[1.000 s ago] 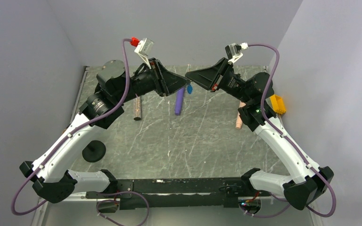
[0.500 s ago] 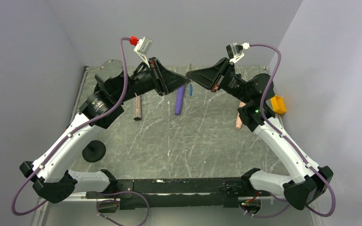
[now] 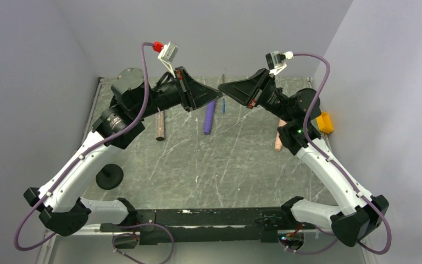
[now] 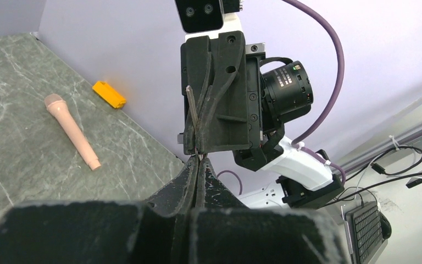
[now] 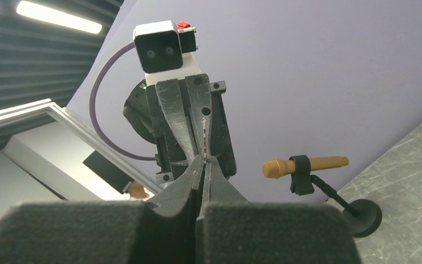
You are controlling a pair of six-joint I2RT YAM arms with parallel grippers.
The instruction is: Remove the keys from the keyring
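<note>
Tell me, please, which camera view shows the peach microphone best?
The left wrist view: the peach microphone lies whole and unobstructed on the table. In the top view the right arm covers part of it. The right wrist view does not show it, only a tan microphone on a stand.

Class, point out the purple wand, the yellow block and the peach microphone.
purple wand (image 3: 209,117): top view, middle of its shaft.
yellow block (image 4: 109,94): left wrist view, its top face.
peach microphone (image 4: 74,133): left wrist view, mid-handle.

top view high above table (image 3: 198,159); wrist views close, facing each other's fingers (image 4: 228,82).
</note>
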